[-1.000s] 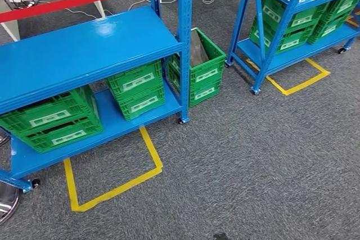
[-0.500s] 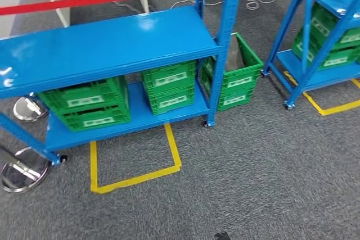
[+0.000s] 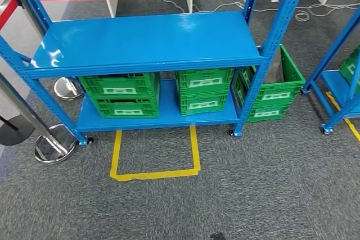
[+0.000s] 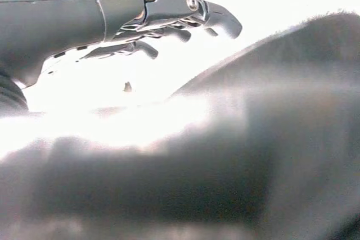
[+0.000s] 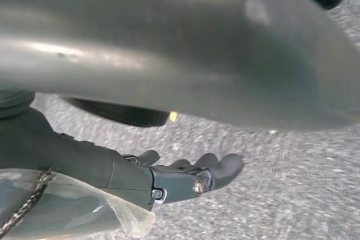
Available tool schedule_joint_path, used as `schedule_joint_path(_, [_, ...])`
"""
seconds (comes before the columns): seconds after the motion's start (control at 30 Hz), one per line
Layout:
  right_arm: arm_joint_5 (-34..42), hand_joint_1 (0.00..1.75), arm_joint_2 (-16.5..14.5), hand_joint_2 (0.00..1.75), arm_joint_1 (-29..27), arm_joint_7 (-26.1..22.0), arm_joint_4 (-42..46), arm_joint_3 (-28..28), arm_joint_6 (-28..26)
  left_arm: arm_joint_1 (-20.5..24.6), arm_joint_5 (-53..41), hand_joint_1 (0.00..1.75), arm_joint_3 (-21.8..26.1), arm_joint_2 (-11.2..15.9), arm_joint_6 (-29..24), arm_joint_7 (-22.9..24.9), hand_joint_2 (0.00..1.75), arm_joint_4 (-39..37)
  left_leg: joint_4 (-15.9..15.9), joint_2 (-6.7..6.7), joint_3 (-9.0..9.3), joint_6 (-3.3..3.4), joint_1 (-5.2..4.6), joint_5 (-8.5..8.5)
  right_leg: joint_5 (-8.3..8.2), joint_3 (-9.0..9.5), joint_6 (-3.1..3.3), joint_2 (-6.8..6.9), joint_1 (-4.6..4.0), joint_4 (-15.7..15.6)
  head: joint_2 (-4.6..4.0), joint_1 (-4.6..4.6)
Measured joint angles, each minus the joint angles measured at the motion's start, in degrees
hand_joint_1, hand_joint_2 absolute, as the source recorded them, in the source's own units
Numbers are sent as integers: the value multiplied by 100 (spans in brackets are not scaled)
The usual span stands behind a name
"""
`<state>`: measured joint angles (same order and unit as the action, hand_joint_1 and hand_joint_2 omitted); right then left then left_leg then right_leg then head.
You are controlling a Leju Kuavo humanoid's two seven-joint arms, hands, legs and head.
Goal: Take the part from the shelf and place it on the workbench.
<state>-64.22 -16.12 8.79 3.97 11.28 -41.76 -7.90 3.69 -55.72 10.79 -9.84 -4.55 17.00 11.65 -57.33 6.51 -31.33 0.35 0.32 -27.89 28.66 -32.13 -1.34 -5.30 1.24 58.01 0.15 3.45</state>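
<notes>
Blue steel makes up the shelf rack [image 3: 144, 40] seen ahead in the head view, its upper board bare and glossy. Two stacks of green crates [image 3: 121, 94] are set on the lower board, and a further green crate [image 3: 271, 91] is stood on the grey carpet [image 3: 255, 184] just beside the rack's right post, with a grey sheet [image 3: 277, 66] leaning inside it. The part itself cannot be told: the insides of the stacked crates are hidden, so its place relative to the fingers cannot be given.

The left hand [image 4: 170, 21] is seen in its wrist view with fingers [image 4: 220, 18] stretched out and only lightly curved, apart, nothing between them. The right hand [image 5: 178, 178] is held over the carpet, its fingers [image 5: 225, 167] likewise extended and loosely bent, closed on nothing. A translucent film [image 5: 85, 212] with a dark cord is seen beside that wrist; whether it is touched cannot be told.

A yellow tape outline [image 3: 154, 173] is marked on the floor before the rack.
</notes>
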Motion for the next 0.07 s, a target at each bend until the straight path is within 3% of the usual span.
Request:
schedule_joint_path(0.03, [-11,0,-2,0,5,-1,0,11,-6,-4,192,0,116,-4,-80,-22,131,0,1,65,-20,-37,15,7,7,24,26,57,-3,-16,0,3])
schedule_joint_path(0.07, [-18,0,-2,0,7,0,0,17,-8,-9,290,0,172,-7,-123,-32,116,0,7,92,-27,-58,25,11,8,24,38,80,-9,-15,0,3])
